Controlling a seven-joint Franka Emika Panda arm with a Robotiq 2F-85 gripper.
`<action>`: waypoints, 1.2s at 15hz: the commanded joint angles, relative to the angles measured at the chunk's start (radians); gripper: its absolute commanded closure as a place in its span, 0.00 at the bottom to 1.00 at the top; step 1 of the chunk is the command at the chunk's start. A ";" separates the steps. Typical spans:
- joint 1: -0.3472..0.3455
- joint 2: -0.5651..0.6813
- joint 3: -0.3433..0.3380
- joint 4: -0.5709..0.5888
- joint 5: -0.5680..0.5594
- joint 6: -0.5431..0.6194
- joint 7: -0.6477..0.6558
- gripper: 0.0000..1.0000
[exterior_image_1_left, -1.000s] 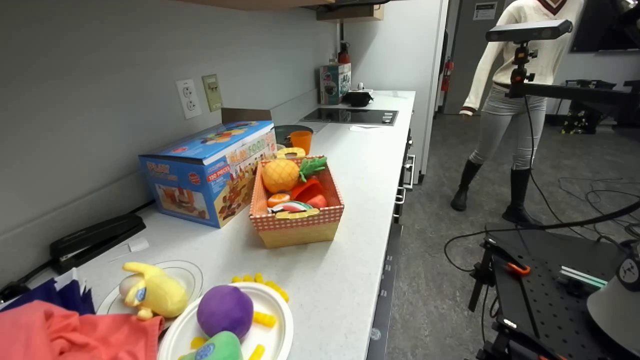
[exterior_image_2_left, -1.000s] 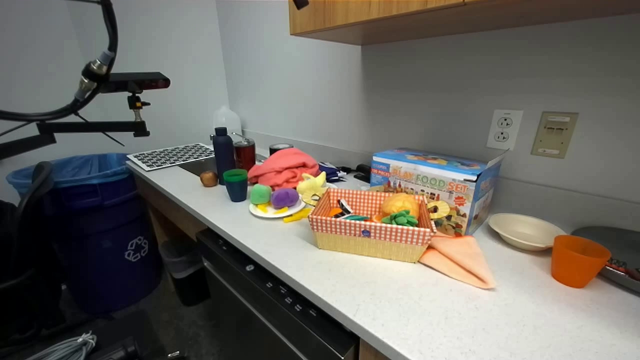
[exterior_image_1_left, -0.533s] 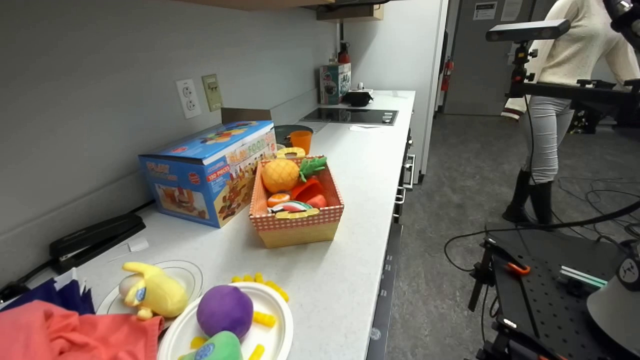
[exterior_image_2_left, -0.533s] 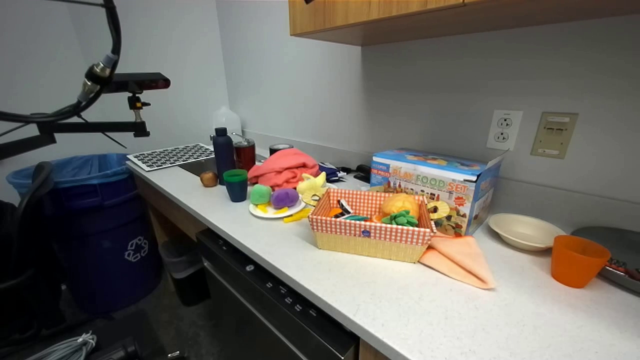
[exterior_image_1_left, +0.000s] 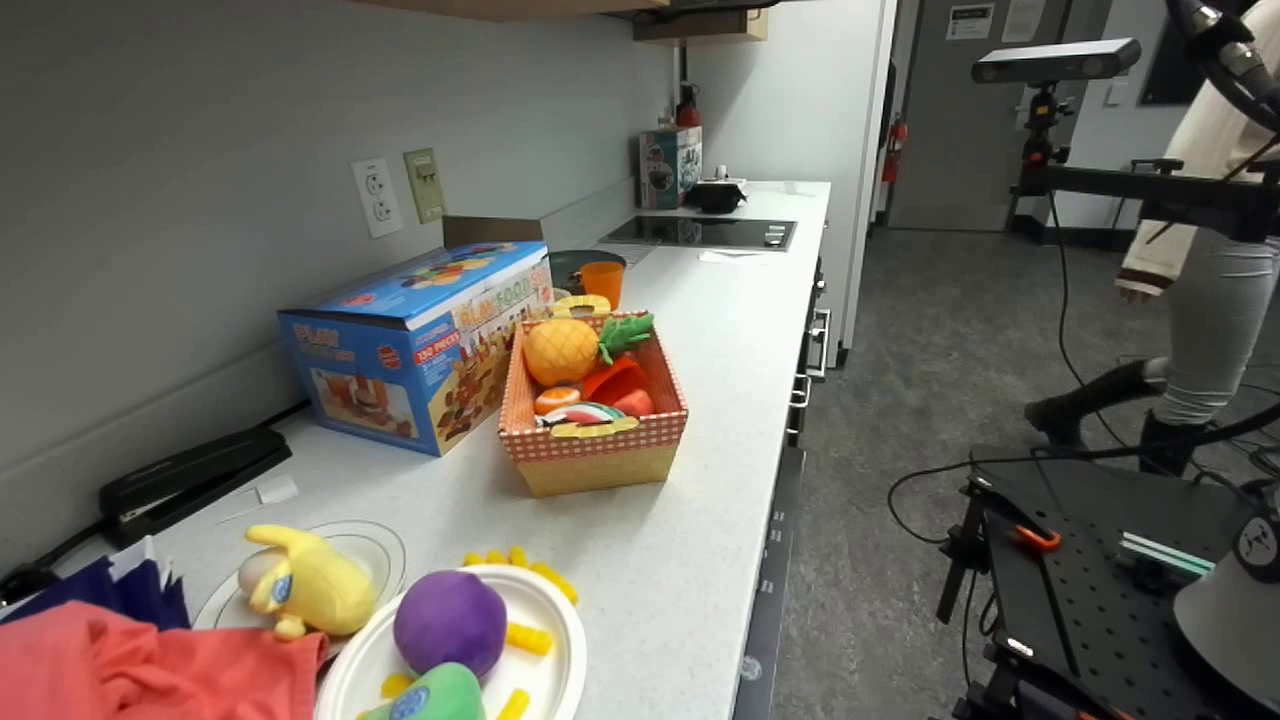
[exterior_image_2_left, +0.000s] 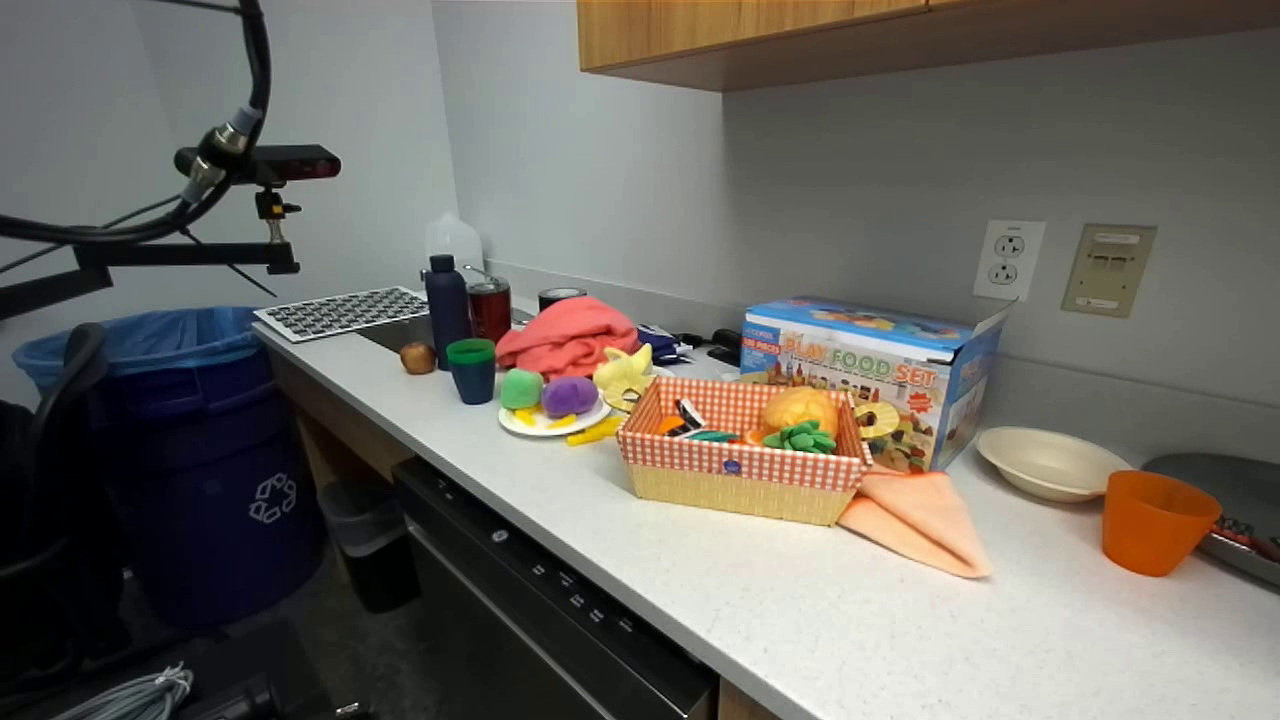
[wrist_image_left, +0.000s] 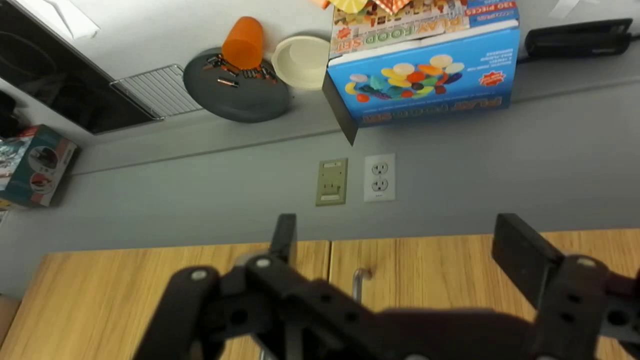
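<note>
Pincer (wrist_image_left: 396, 237): wide, holding nothing | Nearest, I judge: metal handle (wrist_image_left: 357, 283), seen beyond the pincer's gap in the wrist view, partly hidden by it, on the wooden cabinet (wrist_image_left: 440, 270) above the desk (exterior_image_2_left: 900, 630) | Depth: I can't tell | Handling: I'd creep, stay square to the cabinet, checking clearance before contact

Both exterior views look along the surface (exterior_image_1_left: 670, 540) from nearby, toward opposite ends. The upside-down wrist view faces the wall (wrist_image_left: 450, 175); all three share the blue box (wrist_image_left: 425, 75).
</note>
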 joint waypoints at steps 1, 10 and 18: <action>-0.047 0.064 0.024 0.099 -0.065 0.025 0.058 0.00; -0.077 0.083 -0.004 0.136 -0.131 0.013 0.103 0.00; -0.103 0.150 -0.004 0.200 -0.176 0.056 0.143 0.00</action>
